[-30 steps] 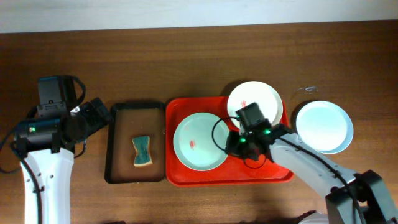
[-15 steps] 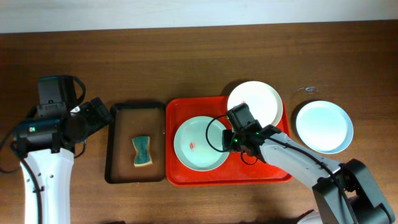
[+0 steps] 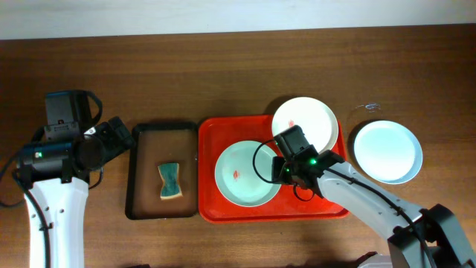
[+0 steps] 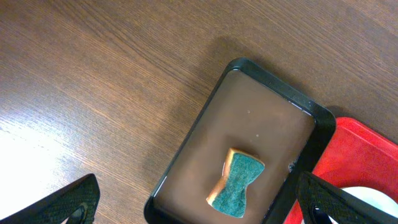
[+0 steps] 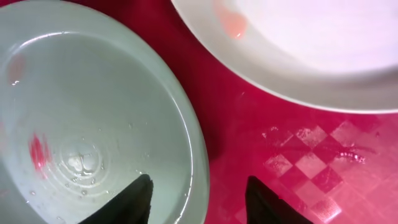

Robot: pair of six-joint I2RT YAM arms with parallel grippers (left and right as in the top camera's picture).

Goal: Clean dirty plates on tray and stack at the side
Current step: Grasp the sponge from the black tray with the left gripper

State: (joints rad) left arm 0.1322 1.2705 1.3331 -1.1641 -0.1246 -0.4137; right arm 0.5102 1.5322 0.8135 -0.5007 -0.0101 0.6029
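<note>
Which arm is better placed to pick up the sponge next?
Left. The open left claw faces the sponge in the brown tray beside it; the right claw is at the green plate, across the red tray.

Overhead, the light is even and fairly bright, with soft shadows on the dark worktop (image 3: 223, 67). In the left wrist view, white glare washes out the wood at lower left, and the fingers (image 4: 68, 202) are dark blurs. The right wrist view is soft. The white plate (image 5: 311, 43) is overexposed at upper right, and wet gleams speckle the tray (image 5: 298, 155).
</note>
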